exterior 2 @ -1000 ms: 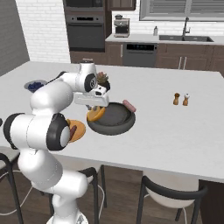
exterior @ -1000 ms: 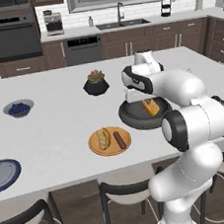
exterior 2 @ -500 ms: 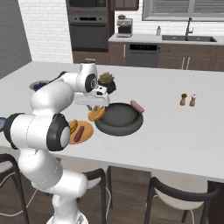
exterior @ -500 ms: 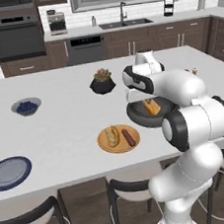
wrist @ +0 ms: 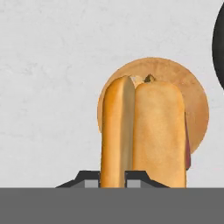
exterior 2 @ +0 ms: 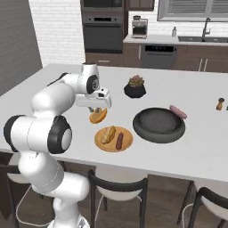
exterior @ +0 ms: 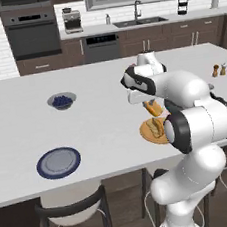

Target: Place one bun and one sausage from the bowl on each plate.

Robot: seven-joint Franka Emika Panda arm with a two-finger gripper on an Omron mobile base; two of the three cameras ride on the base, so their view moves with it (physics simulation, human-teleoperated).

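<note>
Golden bun is clamped in the pincer, raised above the surface beside the orange plate, which already carries a bun and sausage. Carry it level to the blue plate; lower before releasing. One sausage rests on the bowl rim. Fingertips are largely hidden behind the bun.

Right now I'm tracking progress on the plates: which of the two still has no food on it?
The dark blue plate, alone near the counter's front edge, is bare. The orange-tan plate beside the bowl already carries a bun and a sausage.
</note>
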